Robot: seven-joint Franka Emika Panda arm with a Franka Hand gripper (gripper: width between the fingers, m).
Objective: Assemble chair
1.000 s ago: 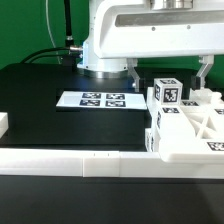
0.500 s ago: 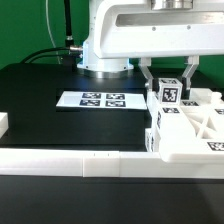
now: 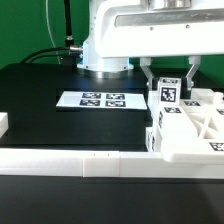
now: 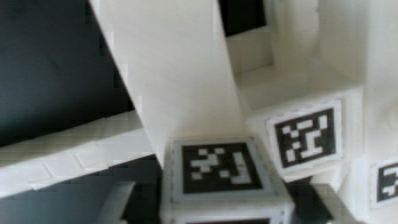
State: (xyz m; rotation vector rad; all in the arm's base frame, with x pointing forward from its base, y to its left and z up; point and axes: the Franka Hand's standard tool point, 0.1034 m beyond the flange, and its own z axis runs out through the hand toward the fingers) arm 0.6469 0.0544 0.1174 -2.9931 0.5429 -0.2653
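Fingers (image 3: 167, 76) are seen closed about halfway on a tagged square post (image 3: 167, 92) of the chair (image 3: 190, 128), which stands directly beneath them on the bench (image 3: 40, 95); squareness should be kept and the post twisted to screw it in.

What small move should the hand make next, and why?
Probably a turn of the gripped post, to screw it in. The hand is shut on a tagged post of the chair, with a finger on each side. Whether the post is still loose or already tight in the chair cannot be told.
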